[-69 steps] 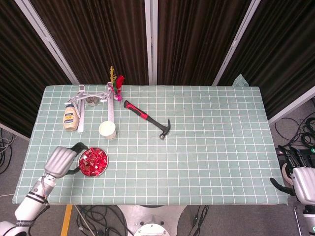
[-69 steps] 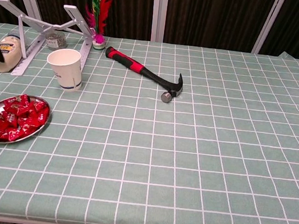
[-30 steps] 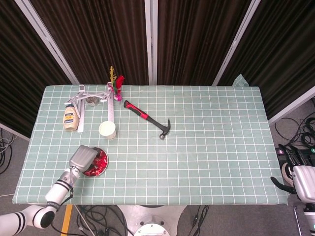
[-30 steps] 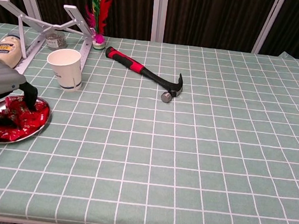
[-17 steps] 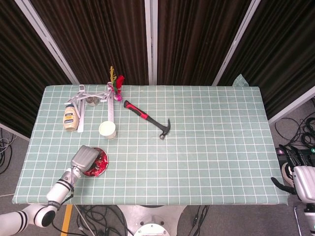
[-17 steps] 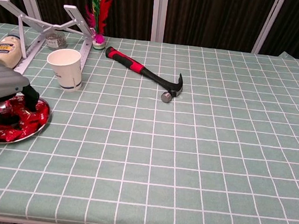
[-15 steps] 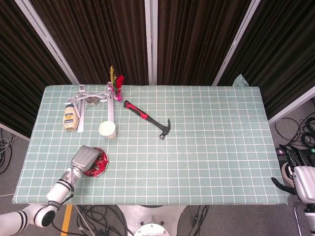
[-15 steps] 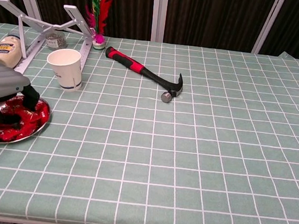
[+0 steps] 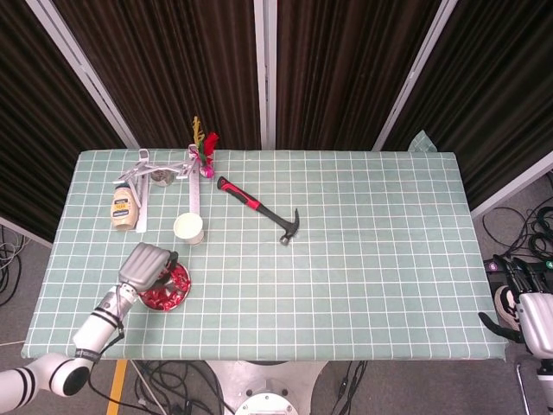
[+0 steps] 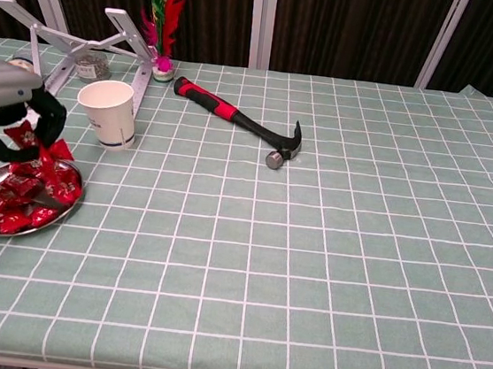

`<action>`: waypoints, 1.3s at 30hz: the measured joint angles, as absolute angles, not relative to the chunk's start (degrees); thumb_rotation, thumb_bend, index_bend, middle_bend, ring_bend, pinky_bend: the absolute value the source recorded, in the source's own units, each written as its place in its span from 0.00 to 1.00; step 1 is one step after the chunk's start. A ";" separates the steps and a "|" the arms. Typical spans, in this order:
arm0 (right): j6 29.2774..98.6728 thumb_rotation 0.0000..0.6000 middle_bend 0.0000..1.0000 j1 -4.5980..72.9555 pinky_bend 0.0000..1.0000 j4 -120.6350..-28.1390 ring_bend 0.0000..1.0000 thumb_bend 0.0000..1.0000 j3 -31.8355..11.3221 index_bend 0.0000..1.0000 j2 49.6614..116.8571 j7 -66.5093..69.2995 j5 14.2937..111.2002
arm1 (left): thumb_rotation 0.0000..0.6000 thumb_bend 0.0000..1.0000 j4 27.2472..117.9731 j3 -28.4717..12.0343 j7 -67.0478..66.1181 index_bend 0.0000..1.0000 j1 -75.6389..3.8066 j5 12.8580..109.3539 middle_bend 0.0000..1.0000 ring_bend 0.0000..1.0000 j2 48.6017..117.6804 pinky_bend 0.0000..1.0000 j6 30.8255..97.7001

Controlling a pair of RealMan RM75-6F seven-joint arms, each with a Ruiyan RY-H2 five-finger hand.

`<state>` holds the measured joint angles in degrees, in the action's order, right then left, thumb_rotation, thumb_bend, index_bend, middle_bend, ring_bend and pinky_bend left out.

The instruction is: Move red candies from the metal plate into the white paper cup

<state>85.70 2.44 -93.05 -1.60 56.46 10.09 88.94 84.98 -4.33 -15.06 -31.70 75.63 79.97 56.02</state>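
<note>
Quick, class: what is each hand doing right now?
Left hand: holding red candies above the metal plate.
Right hand: off the table, open and empty.

No legible txt. Bottle [image 9: 124, 209], upper left of head view, has a yellow/blue label w/ print too small to read.

Left robot hand [image 10: 10, 109] apparently grips red candies [image 10: 35, 147] above metal plate [image 10: 58, 210].
</note>
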 measured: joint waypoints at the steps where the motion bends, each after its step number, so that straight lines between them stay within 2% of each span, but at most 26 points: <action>1: 85.74 1.00 0.17 2.42 0.31 -93.01 0.08 0.10 -1.62 0.08 56.44 10.13 88.93 | 1.00 0.47 85.22 -4.90 -14.94 0.70 -32.14 75.46 0.74 0.93 79.58 1.00 55.91; 9: 85.77 1.00 0.17 2.21 0.31 -92.68 0.08 0.10 -1.70 0.08 56.42 10.44 88.41 | 1.00 0.48 84.98 -10.20 -14.44 0.70 -37.66 71.79 0.74 0.93 78.45 1.00 52.06; 15: 85.72 1.00 0.17 2.16 0.31 -92.63 0.08 0.10 -1.82 0.08 56.31 10.48 88.09 | 1.00 0.48 80.19 -12.07 -15.56 0.70 -41.52 68.82 0.74 0.93 80.25 1.00 48.99; 26: 85.42 1.00 0.17 2.09 0.32 -92.62 0.08 0.10 -1.92 0.08 56.15 10.54 87.65 | 1.00 0.48 72.34 -11.59 -22.63 0.70 -45.48 64.68 0.74 0.93 84.77 1.00 47.62; 39: 85.11 1.00 0.17 2.12 0.32 -92.48 0.08 0.10 -1.99 0.08 56.27 10.52 87.40 | 1.00 0.47 70.12 -10.26 -29.90 0.65 -47.75 60.64 0.72 0.92 86.88 1.00 47.44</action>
<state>85.11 2.12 -92.48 -1.99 56.27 10.52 87.40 70.12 -10.26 -29.90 -47.75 60.64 86.88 47.44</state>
